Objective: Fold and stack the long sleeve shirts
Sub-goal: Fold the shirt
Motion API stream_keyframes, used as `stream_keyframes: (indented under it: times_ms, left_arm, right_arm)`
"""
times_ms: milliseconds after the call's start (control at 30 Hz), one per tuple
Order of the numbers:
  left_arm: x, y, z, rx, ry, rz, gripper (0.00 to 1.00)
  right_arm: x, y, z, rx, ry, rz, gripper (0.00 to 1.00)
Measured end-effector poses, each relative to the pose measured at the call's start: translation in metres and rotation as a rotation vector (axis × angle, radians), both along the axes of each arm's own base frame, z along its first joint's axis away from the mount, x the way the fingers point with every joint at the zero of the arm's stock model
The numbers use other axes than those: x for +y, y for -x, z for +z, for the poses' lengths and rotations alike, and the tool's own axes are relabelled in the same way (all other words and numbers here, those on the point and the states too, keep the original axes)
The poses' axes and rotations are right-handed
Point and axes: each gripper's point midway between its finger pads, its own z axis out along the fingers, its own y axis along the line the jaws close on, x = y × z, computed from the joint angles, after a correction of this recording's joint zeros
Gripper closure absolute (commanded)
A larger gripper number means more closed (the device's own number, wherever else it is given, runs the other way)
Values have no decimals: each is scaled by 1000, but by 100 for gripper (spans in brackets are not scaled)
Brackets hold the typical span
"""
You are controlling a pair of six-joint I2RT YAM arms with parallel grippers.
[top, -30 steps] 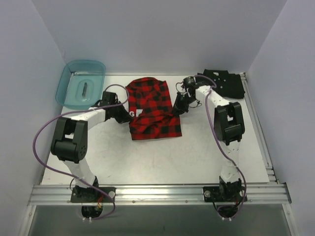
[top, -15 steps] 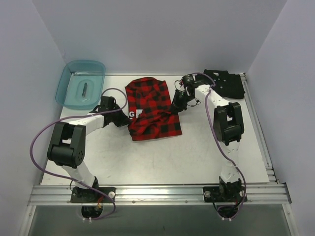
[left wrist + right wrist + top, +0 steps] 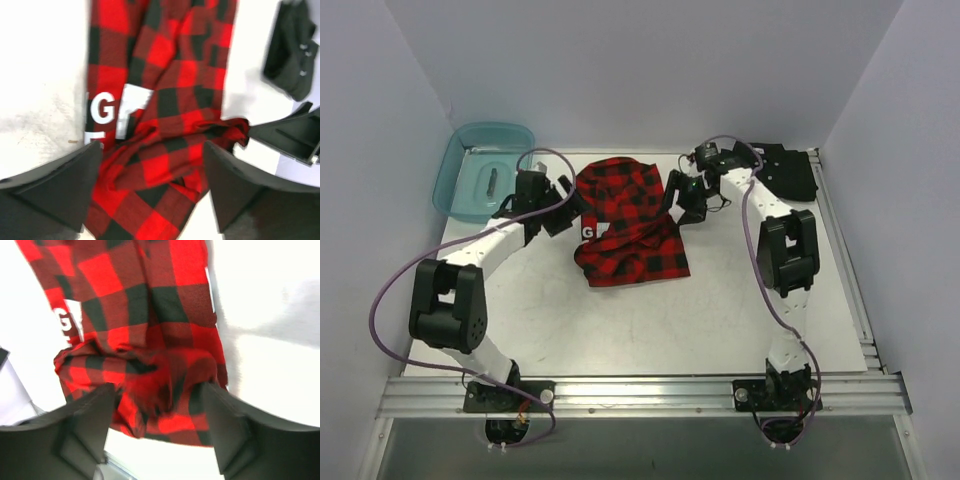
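Note:
The red-and-black plaid shirt (image 3: pixel 625 222) lies folded and a little rumpled mid-table, white letters (image 3: pixel 104 107) at its left edge. My left gripper (image 3: pixel 563 205) hovers at that left edge, jaws wide open, plaid cloth (image 3: pixel 160 125) spread below them and nothing gripped. At the shirt's right edge, my right gripper (image 3: pixel 678 196) is also open above a bunched fold (image 3: pixel 150 365). The black shirt (image 3: pixel 786 170) lies neatly folded at the far right, behind the right arm.
A translucent teal bin (image 3: pixel 485 180) stands at the far left corner, just behind the left arm. Metal rails run along the table's right edge (image 3: pixel 840 250) and the near edge (image 3: pixel 640 392). White walls close in the far side.
Both grippers have gone from shut to open and let go of the plaid shirt. Both have drawn back toward the far side, and the shirt stays lying on the table.

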Motion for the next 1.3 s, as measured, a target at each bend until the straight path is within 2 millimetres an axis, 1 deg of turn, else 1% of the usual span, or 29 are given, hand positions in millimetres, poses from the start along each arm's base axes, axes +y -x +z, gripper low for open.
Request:
stream_keyframes:
  times_ms: [67,133,233,267,300,333,367,400,433,467,500,633,700,767,833,900,1000,1100,1133,1167,1233,1300]
  left_arm:
    - [1,3,27,-60,-1,-3,3]
    - [4,9,62,-143,-4,-9,3]
    - [5,26,110,-254,-7,-24,3]
    - [4,34,122,-284,-7,-33,3]
    - [4,41,133,-313,-9,-41,3]
    - [4,49,139,-335,-13,-48,3]
    - [4,58,142,-348,-17,-56,3]
    - [3,68,141,-359,-22,-67,3]
    - [2,78,134,-350,-30,-80,3]
    - [2,89,125,-332,-40,-93,3]
    - [2,100,111,-304,-53,-109,3]
    - [7,136,57,-175,-104,-146,3]
    - [13,151,38,-124,-126,-149,3]
    - [17,160,29,-98,-142,-151,3]
    - [19,165,27,-93,-148,-156,3]
    - [18,166,28,-99,-151,-162,3]
    - [19,166,26,-97,-159,-168,3]
    - [19,168,22,-91,-165,-175,3]
    - [19,169,20,-85,-167,-176,3]
    - [20,170,18,-80,-168,-176,3]
    - [20,173,12,-65,-172,-180,3]
    - [20,175,7,-53,-175,-184,3]
  right_arm:
    - [-5,-3,20,-64,14,4,25]
    - [-11,-3,50,-142,20,4,27]
    - [-19,9,99,-265,14,8,34]
    - [-22,17,113,-301,12,13,40]
    - [-24,24,122,-326,14,20,43]
    - [-24,32,125,-340,20,31,46]
    - [-23,40,124,-342,31,43,49]
    - [-19,47,118,-337,45,63,54]
    - [-14,53,110,-326,60,88,57]
    - [-8,59,97,-305,77,112,58]
    - [-1,66,82,-276,95,142,60]
    - [23,85,21,-155,152,236,66]
    - [30,87,-1,-120,164,257,67]
    - [33,84,-16,-95,174,262,67]
    - [38,73,-25,-90,174,259,68]
    - [46,56,-29,-106,166,254,67]
    - [56,26,-29,-146,146,233,65]
    - [62,-7,-22,-193,117,183,63]
    - [61,-18,-19,-206,104,153,62]
    - [59,-25,-18,-213,96,133,60]
    - [48,-43,-13,-226,75,65,58]
    - [35,-55,-10,-236,64,18,55]
